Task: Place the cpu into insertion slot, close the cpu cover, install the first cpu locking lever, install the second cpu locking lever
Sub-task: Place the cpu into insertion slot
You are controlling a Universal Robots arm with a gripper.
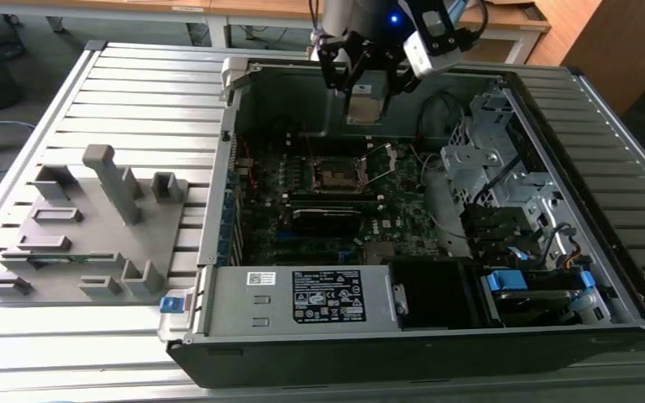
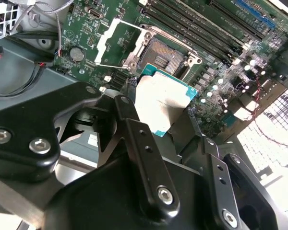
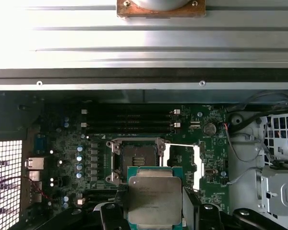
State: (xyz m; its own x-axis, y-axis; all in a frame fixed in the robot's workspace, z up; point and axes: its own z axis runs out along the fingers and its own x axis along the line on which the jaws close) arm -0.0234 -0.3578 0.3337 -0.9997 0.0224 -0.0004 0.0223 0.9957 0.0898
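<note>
- Currently, the gripper [image 2: 156, 106] hangs over an open computer case [image 1: 219, 290], clenched on the cpu [image 3: 152, 201]. Its two black fingers [image 2: 134, 132] press the chip's opposite edges and are closed only as far as the chip's width allows.
- The cpu is carried flat, with its grey metal top facing the wrist cameras. This is probably so it can go level into the socket rather than tip onto the contacts.
- The insertion slot [image 3: 137, 158] lies below the gripper and a little ahead of its fingertips, apart from the chip. It is dark and bare inside its silver rim, so the chip is not yet seated.
- The cpu cover [image 3: 198, 165] is swung open just beside the slot, which leaves the socket free for the chip to come in from above.
- Green motherboard [image 3: 67, 143] surrounds the slot, and long black memory slots [image 3: 129, 120] lie beyond it, farther from the gripper.
</note>
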